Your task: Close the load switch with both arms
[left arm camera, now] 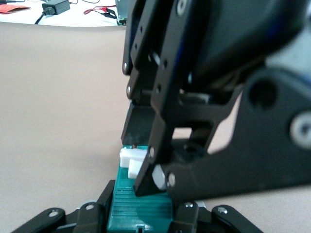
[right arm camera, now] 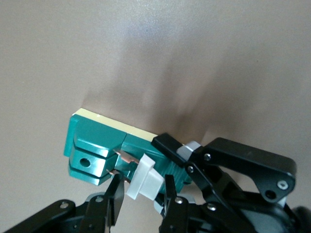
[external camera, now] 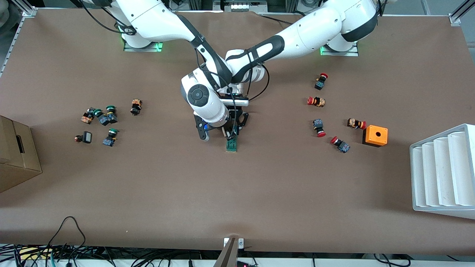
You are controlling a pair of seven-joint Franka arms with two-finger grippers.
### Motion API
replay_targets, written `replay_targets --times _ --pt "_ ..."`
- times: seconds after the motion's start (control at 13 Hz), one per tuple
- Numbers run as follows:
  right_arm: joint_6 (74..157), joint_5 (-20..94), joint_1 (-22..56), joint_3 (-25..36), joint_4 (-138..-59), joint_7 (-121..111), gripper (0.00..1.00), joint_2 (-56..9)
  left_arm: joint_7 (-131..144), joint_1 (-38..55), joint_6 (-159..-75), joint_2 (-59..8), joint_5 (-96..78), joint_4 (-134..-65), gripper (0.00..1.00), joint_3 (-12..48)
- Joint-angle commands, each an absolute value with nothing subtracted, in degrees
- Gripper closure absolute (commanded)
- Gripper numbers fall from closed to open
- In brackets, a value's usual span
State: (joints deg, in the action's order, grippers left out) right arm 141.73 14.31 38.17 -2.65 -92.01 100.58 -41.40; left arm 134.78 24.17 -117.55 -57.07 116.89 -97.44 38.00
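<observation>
The dark-green load switch (external camera: pixel 232 144) lies on the brown table in the middle, with its white tab (right arm camera: pixel 144 177) standing out of its top. My left gripper (left arm camera: pixel 145 213) is shut on the switch's green body (left arm camera: pixel 141 206), one finger on each long side. My right gripper (right arm camera: pixel 142 194) is open, its fingers standing on either side of the white tab with a small gap on one side. In the front view both hands crowd over the switch: the right gripper (external camera: pixel 226 135) beside the left gripper (external camera: pixel 235 130). The left wrist view shows the tab (left arm camera: pixel 130 158) between the right fingers.
Several red-capped push buttons (external camera: pixel 319 127) and an orange box with a hole (external camera: pixel 375 135) lie toward the left arm's end. A white ribbed rack (external camera: pixel 443 170) stands at that table edge. Green-capped buttons (external camera: pixel 107 116) and a cardboard box (external camera: pixel 16 155) are at the right arm's end.
</observation>
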Motion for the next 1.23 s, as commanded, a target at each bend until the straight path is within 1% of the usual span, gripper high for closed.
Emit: replay_targets --times 0.0,0.23,0.46,0.54,1.0,1.15 --pt "141.2 12.9 37.4 -2.5 -87.8 101.2 0.6 -42.9 135.9 24.5 -118.8 -59.2 119.7 -94.9 0.72 38.1" --pt "140.9 13.0 37.4 -2.4 -87.6 101.1 0.61 -42.8 135.9 24.5 -118.8 -59.2 119.7 -94.9 0.72 38.0" --pt "140.6 13.0 37.3 -2.3 -87.6 101.2 0.64 -42.6 135.8 24.5 -118.9 -59.2 119.6 -94.9 0.72 38.1" --pt "140.4 13.0 37.3 -2.3 -87.5 101.1 0.67 -42.6 135.8 24.5 -118.9 -59.2 119.7 -94.9 0.72 38.1" --pt "138.9 13.1 36.5 -2.3 -85.9 101.2 0.67 -42.6 135.8 24.5 -118.8 -59.2 119.7 -94.9 0.72 38.0" --pt "138.9 13.1 36.6 -2.4 -85.9 101.3 0.7 -42.6 135.8 24.5 -118.9 -59.2 119.7 -94.9 0.71 38.0"
